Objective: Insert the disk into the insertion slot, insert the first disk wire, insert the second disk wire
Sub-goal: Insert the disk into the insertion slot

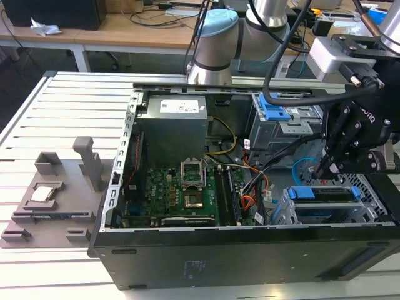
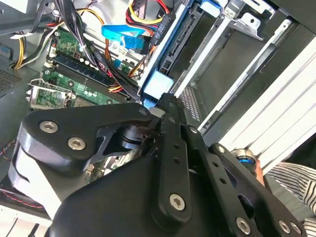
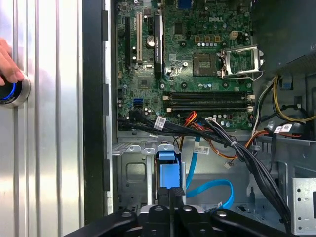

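Note:
The disk (image 1: pixel 322 192), silver in a bright blue carrier, lies inside the insertion slot (image 1: pixel 282 211), a low grey cage at the case's corner on the exterior view's right. My black gripper (image 1: pixel 323 167) hangs just above its inner end with the fingers drawn together. In the first wrist view the gripper (image 3: pixel 171 200) meets a small black connector at the blue carrier (image 3: pixel 167 170). A light blue flat wire (image 3: pixel 217 186) loops round to that connector. The second wrist view has the gripper (image 2: pixel 167 101) touching the carrier's blue tab (image 2: pixel 159 81).
A taller grey cage with a blue clip (image 1: pixel 275 112) stands behind the slot. Black cable bundles (image 3: pixel 237 148) cross between the motherboard (image 3: pixel 207 59) and the cages. A person's hand (image 3: pixel 5 64) rests on a lit button (image 3: pixel 11 93) outside the case. A grey fixture (image 1: pixel 56 194) lies on the table.

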`<action>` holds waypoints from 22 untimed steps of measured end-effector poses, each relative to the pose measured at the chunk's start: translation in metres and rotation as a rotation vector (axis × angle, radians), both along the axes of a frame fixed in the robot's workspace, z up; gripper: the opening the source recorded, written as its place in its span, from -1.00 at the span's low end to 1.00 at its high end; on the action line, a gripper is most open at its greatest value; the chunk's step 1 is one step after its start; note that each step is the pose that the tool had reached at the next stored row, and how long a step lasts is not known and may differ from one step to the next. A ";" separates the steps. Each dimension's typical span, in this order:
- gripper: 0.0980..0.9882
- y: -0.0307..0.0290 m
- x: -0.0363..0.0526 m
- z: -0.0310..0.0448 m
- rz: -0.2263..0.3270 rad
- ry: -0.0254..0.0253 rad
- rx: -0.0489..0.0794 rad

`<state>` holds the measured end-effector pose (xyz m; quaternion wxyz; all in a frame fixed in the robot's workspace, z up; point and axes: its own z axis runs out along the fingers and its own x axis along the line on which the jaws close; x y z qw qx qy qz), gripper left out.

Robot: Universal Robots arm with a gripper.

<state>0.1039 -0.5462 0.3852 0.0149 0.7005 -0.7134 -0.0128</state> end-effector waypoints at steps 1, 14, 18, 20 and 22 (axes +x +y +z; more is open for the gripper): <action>-0.98 0.0000 0.0000 0.0000 0.000 0.0001 0.000; -0.98 0.0001 0.0215 -0.0012 0.000 0.0016 0.000; -0.98 0.0001 0.0229 -0.0099 0.000 0.0016 0.000; -0.98 0.0001 0.0233 -0.0150 0.000 0.0016 0.000; -0.98 0.0001 0.0236 -0.0189 0.000 0.0016 0.000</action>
